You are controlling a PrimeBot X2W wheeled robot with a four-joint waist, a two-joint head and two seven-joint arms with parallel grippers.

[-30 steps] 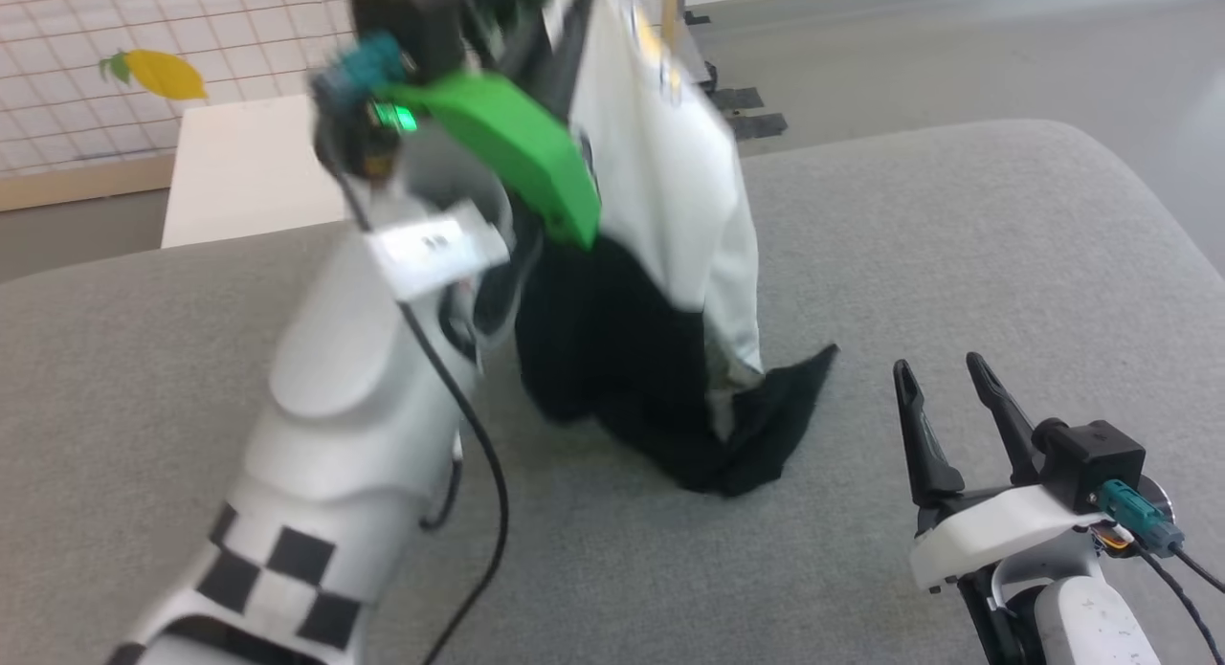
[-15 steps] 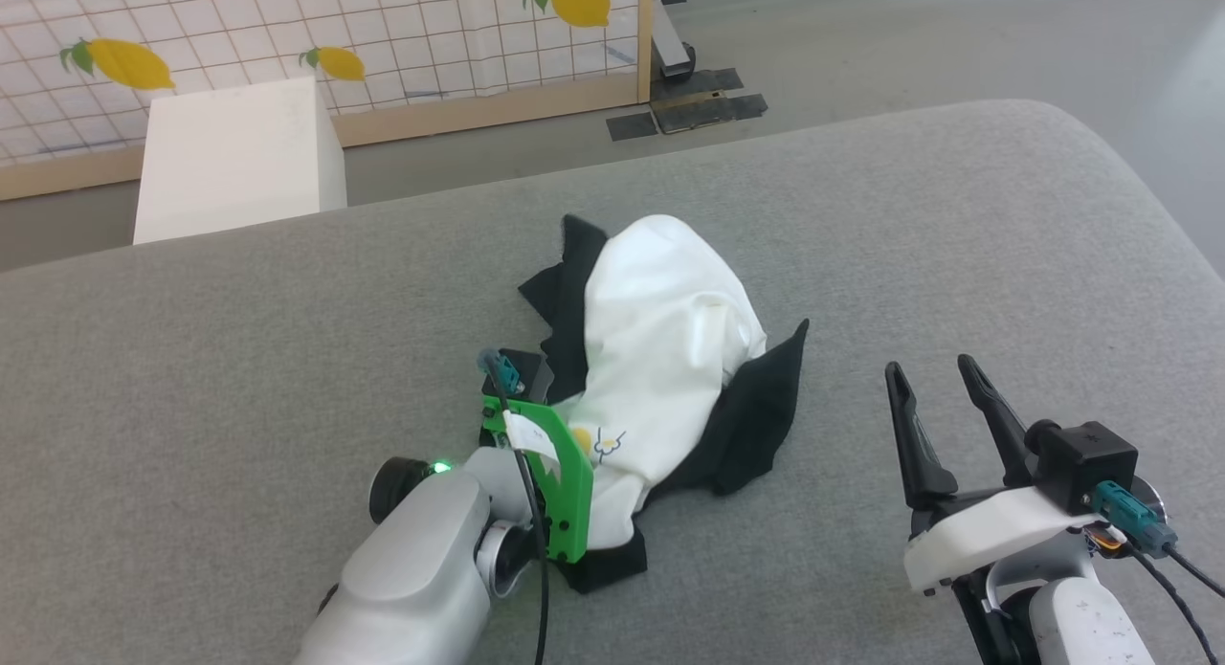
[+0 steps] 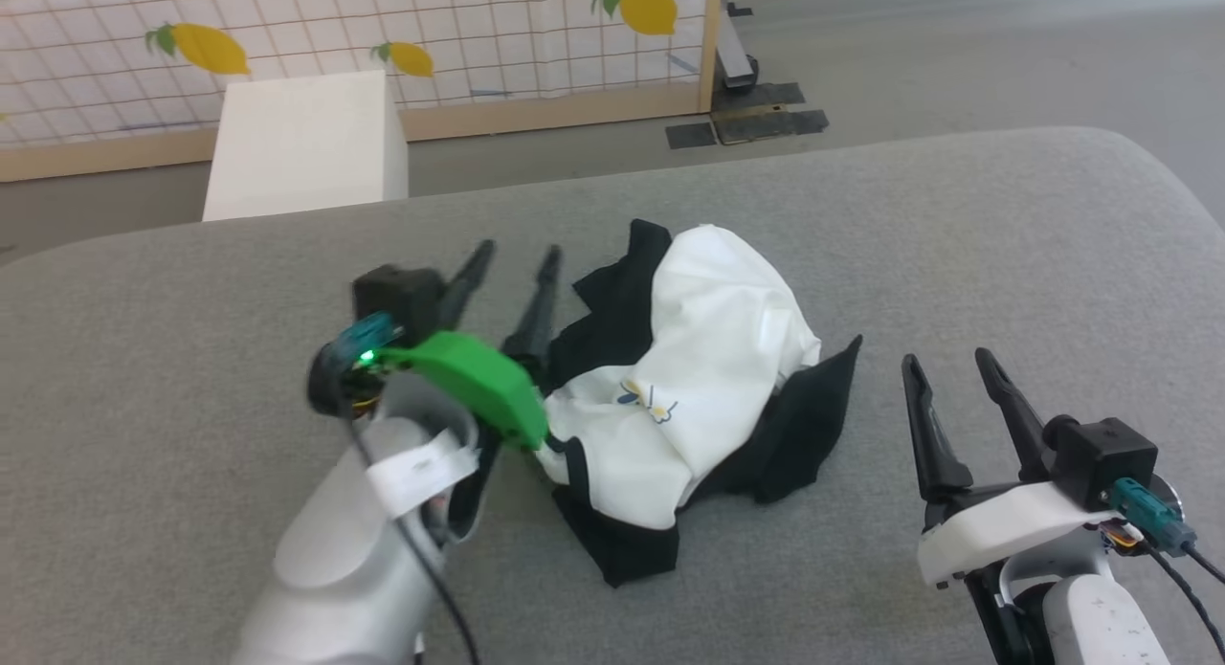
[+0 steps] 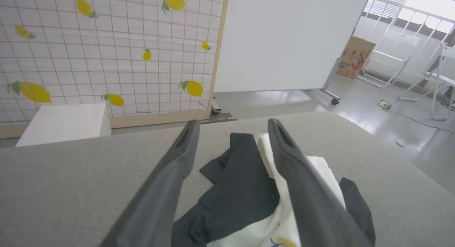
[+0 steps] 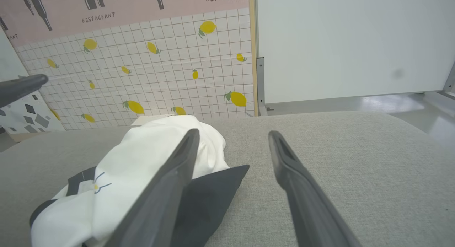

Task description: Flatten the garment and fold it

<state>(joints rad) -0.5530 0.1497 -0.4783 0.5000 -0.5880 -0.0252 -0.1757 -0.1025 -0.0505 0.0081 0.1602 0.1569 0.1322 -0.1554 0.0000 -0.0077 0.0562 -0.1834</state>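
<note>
On your left side, the left claw (image 3: 517, 254) is spread wide with nothing in it, both fingers pointing away from you just beside the left edge of the garment (image 3: 708, 359). From the left wrist view the black fabric sits down between the two fingers, but neither finger is touching the cloth. The green bracket (image 3: 469, 378) on that wrist is well above the table, clear of the near-left corner of the shirt.

Your right claw (image 3: 946, 359) is also spread and empty. It sits off to the right of the garment with a clear strip of grey between them.

The garment itself is a crumpled heap in the middle of the grey fabric counter (image 3: 1005, 244). The white body is bunched on top with the little print (image 3: 651, 402) facing up, and black sleeve bits stick out at the far left, the right and the near edge.

Past the counter there's a white box (image 3: 306, 139) on the floor, in front of a lemon-print grid screen (image 3: 478, 33).
</note>
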